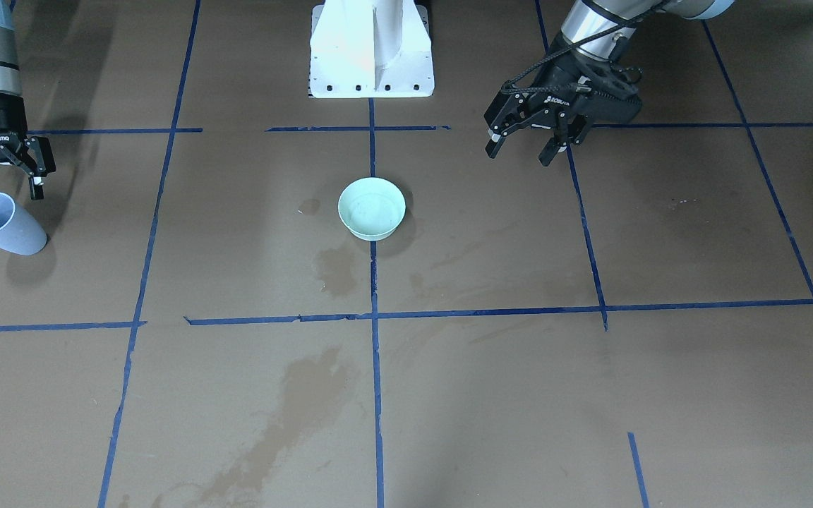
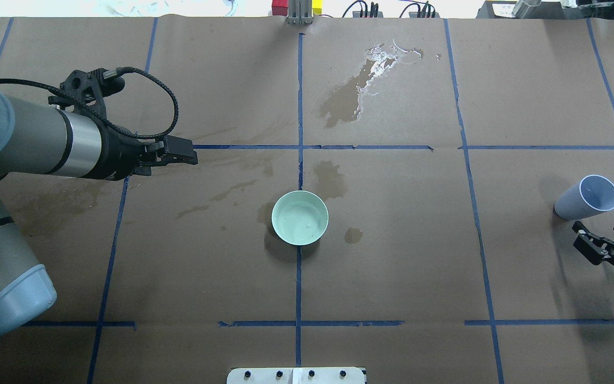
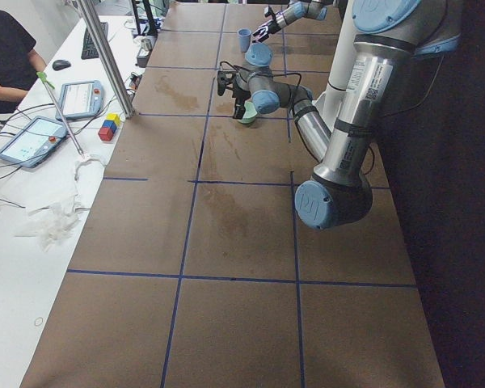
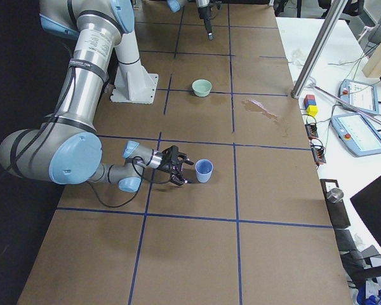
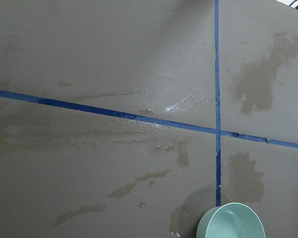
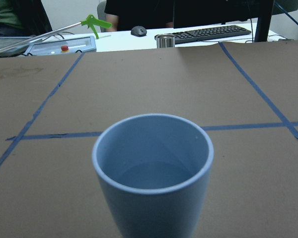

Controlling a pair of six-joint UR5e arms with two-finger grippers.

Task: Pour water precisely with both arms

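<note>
Brown paper (image 2: 392, 266) covers the table, crossed by lines of blue tape (image 2: 300, 96). Taking the overhead view as the clock face, the pale green bowl (image 2: 300, 217) stands upright at the centre, over a tape line. The pale blue cup (image 2: 587, 197) stands upright at about 3 o'clock from the bowl, well apart from it.

The water (image 6: 156, 176) lies low inside the cup as a shallow, clear pool, seen best from the right wrist camera. Whether the bowl holds any cannot be told.

The right gripper (image 2: 598, 232) sits at about 5 o'clock from the cup, low and near it. Its fingers are spread wide and point towards the cup wall without touching it (the right-side view shows a small gap). It holds nothing.

The left gripper (image 1: 519, 154) hangs above the table at about 10 o'clock from the bowl, well apart from it. Its fingers are also spread and empty, tilted down towards the paper.

Dark wet patches (image 2: 347, 98) stain the paper at about 1 o'clock from the bowl, with smaller ones just beside the bowl. The white pedestal (image 1: 371, 49) stands at 6 o'clock, at the table's edge.
</note>
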